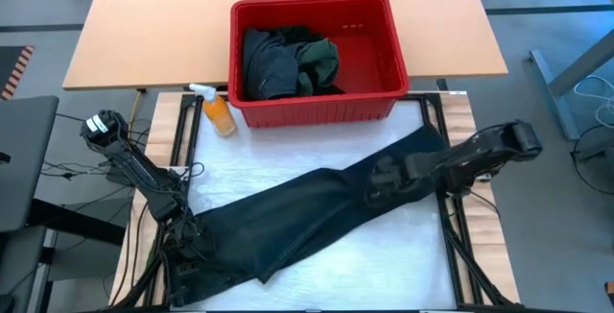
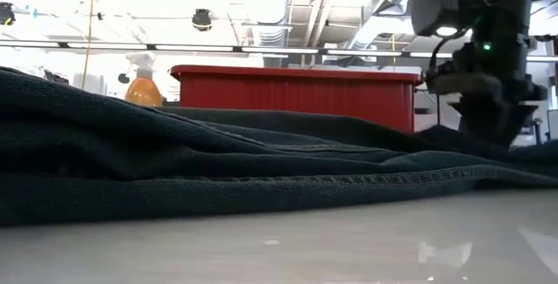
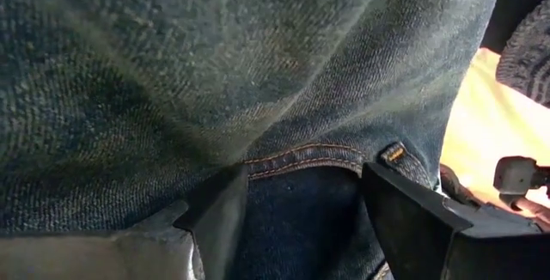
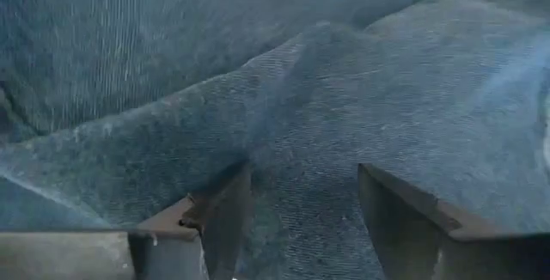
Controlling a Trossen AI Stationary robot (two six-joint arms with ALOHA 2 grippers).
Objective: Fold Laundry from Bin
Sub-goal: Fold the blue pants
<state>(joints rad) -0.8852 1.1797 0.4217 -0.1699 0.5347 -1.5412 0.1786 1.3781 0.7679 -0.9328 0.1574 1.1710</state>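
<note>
A long dark denim garment (image 1: pixel 317 212) lies stretched diagonally on the desk (image 1: pixel 403 255), running from about 7 o'clock up toward 2 o'clock. The bin (image 1: pixel 317 111) sits at 12 o'clock with the rest of the laundry (image 1: pixel 288 63) heaped in its left half, and an orange spray bottle (image 1: pixel 217 111) stands just beside its 8 o'clock corner.

The left claw (image 3: pixel 301 198) is down at the garment's 7 o'clock end, fingers spread wide with stitched denim between them but not pinched. The right claw (image 4: pixel 301 203) hovers over the cloth a little past its middle toward 2 o'clock, also spread wide, a raised ridge of fabric sitting between its fingers; it grips nothing.

The step in hand looks like taking hold of both ends to flatten or fold the piece. To do it well, each claw should sink until the cloth fills the gap, then close on a seam or ridge, not on flat weave, which would slip. Both should lift together, keeping the cloth taut, so the fold lands straight.
</note>
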